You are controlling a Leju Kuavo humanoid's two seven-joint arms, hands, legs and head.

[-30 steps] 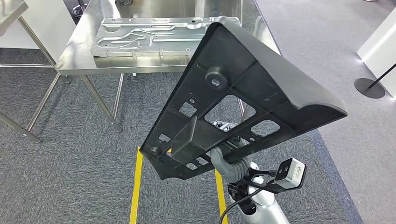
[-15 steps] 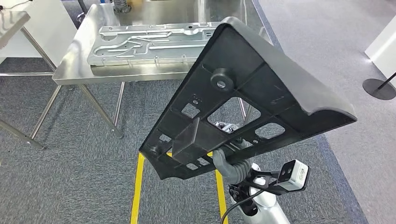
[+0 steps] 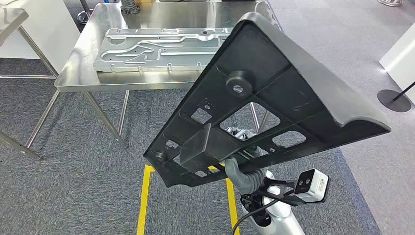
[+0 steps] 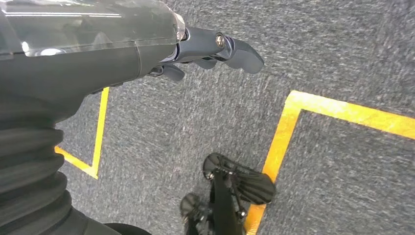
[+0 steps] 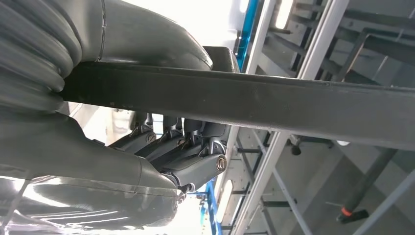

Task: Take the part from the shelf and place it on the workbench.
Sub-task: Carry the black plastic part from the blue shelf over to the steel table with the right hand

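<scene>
A large black plastic part (image 3: pixel 264 98), ribbed and pierced with openings, tilts up in front of me in the head view. My right hand (image 3: pixel 242 174) grips its lower end from beneath. In the right wrist view the fingers (image 5: pixel 176 156) curl under the part's dark edge (image 5: pixel 293 105). Ahead stands the steel workbench (image 3: pixel 78 78), its right part hidden behind the black part. My left hand (image 4: pixel 215 49) hangs over the grey carpet, fingers apart and holding nothing.
A stamped silver metal plate (image 3: pixel 156 46) lies on the workbench. A second steel table (image 3: pixel 12 17) stands at the far left. Yellow tape lines (image 3: pixel 143 205) mark the carpet below. A black stanchion base (image 3: pixel 394 100) sits at the right.
The whole picture has shifted: the camera has moved, and more of the workbench's far side shows. The black part stays in my right hand and sits slightly further right in the picture.
</scene>
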